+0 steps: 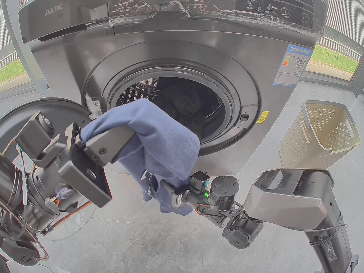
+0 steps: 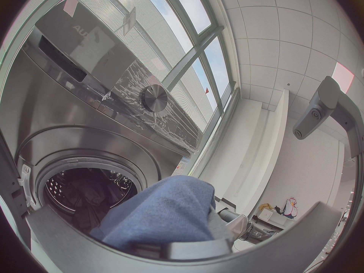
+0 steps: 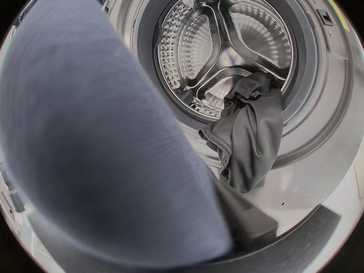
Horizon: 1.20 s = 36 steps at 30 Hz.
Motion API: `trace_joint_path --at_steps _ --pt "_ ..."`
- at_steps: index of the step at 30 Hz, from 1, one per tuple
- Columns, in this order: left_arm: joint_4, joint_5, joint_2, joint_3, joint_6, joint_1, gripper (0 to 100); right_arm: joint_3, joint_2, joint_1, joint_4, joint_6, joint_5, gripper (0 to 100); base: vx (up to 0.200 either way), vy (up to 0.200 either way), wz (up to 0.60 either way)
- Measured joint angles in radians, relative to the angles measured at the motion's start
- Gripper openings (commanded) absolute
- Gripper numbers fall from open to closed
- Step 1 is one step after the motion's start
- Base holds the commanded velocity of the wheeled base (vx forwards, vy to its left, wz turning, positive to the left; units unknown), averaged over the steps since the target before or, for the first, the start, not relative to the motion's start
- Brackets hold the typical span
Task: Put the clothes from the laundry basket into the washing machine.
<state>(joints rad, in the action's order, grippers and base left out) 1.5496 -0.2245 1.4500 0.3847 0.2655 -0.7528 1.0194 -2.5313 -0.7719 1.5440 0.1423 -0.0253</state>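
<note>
- While the washing machine (image 1: 242,57) fills the upper half of the head view, its round door (image 1: 53,110) hangs open at the left edge, beside the port.
- Blue garment (image 1: 163,141): at frame centre, in front of the lower left of the port and outside the drum. It is slung between the 2 arms, clear of the floor (image 1: 151,239).
- Left gripper (image 1: 121,137): centre left of the head view, level with the port's lower edge. Its fingers are shut on the blue garment. In the left wrist view, 1 finger (image 2: 322,103) lies along the bottom of the frame with the blue garment draped over it.
- Right gripper (image 1: 172,194): lower centre of the head view, below the port, buried in the hanging lower folds of the blue garment. Cloth hides its tip, so whether it is closed on the fabric cannot be told.
- Drum (image 3: 227,46): upper centre of the right wrist view, perforated steel, lit inside.
- Dark grey garment (image 3: 250,133): right of centre in the right wrist view, part inside the drum, the rest lying over the port's lower rim.
- Laundry basket (image 1: 322,137): cream, perforated, on the floor at the right of the head view. It sits beside the machine's lower right corner, apart from the blue garment.
</note>
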Motion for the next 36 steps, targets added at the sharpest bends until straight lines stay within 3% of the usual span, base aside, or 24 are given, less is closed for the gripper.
trace_joint_path --at_steps 8,20,27,36 --pt "0.000 0.007 0.005 0.001 0.001 0.010 0 -0.046 0.043 0.013 -0.001 0.006 -0.005 0 0.000 0.000 0.00" --pt "0.000 0.005 0.010 0.004 0.005 0.081 0 -0.313 0.307 0.043 0.001 0.022 -0.019 0 0.000 0.000 0.00" --pt "-0.001 0.002 0.025 -0.016 0.006 0.145 0 -0.485 0.494 0.052 0.002 0.063 -0.035 0 0.000 0.000 0.00" --pt "-0.001 0.007 0.124 -0.109 -0.006 0.191 0 -0.550 0.609 0.047 0.000 0.071 -0.035 0 0.000 0.000 0.00"
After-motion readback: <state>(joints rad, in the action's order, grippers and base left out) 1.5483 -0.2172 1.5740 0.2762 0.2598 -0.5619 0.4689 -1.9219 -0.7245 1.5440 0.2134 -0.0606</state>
